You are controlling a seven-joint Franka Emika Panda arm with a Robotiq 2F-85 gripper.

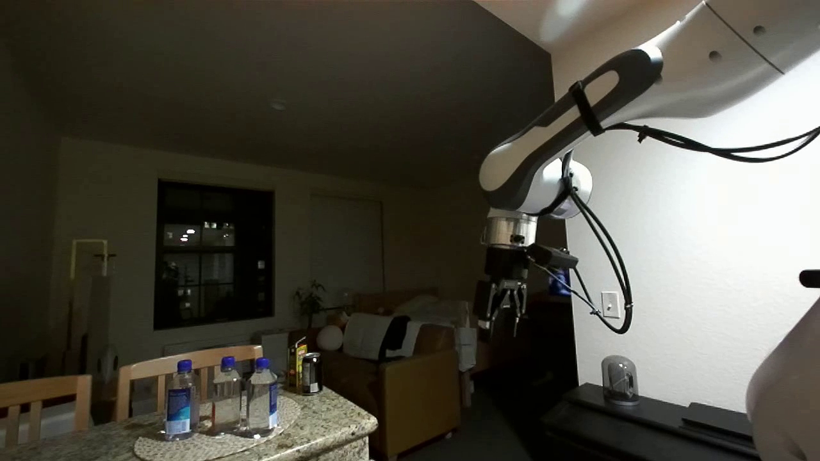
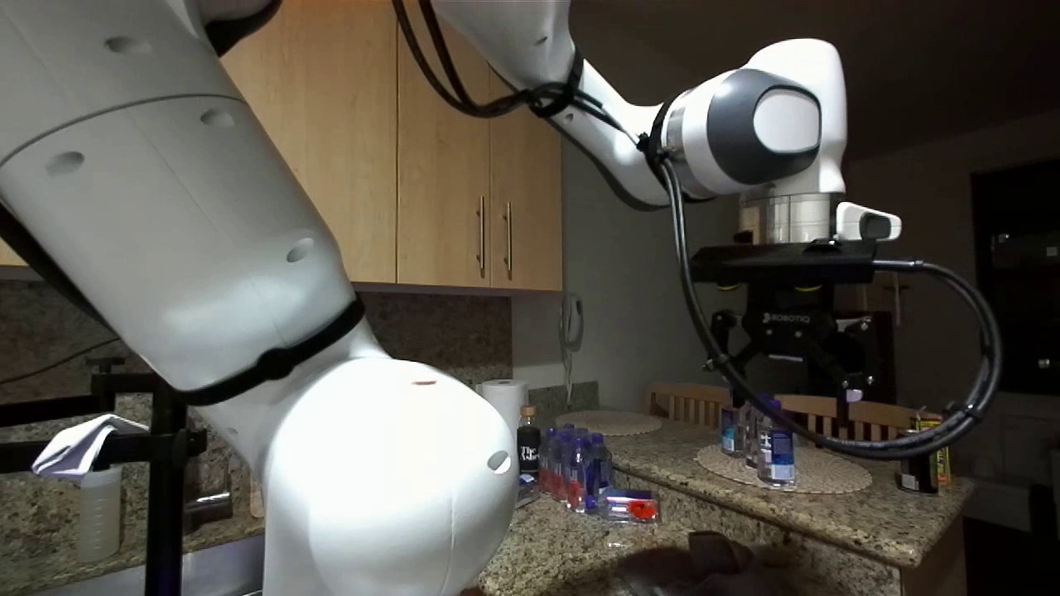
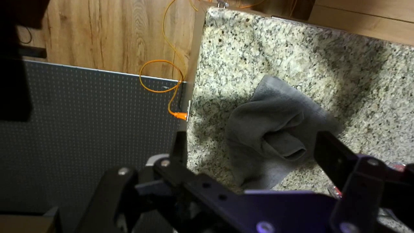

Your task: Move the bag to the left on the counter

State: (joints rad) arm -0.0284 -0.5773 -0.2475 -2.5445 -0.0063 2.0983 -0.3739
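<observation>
No clear bag shows. A crumpled grey cloth (image 3: pixel 275 129) lies on the pale, speckled counter (image 3: pixel 233 51) in the wrist view, near the counter's left edge. In an exterior view the cloth (image 2: pixel 729 555) lies on the lower part of the counter (image 2: pixel 546 538), partly cut off by the frame. My gripper (image 3: pixel 254 145) is open, its fingers wide apart with nothing held. It is above the cloth and apart from it. The gripper also shows hanging in the air in both exterior views (image 1: pixel 503 320) (image 2: pixel 791 399), pointing down.
A raised granite bar (image 2: pixel 903 530) carries bottles (image 2: pixel 776 455) on a woven mat (image 2: pixel 836 476) and a dark can (image 2: pixel 917 472). Several bottles (image 2: pixel 571 468) and a clear pack (image 2: pixel 629 507) stand on the lower counter. An orange cable (image 3: pixel 174 97) hangs at the counter's side.
</observation>
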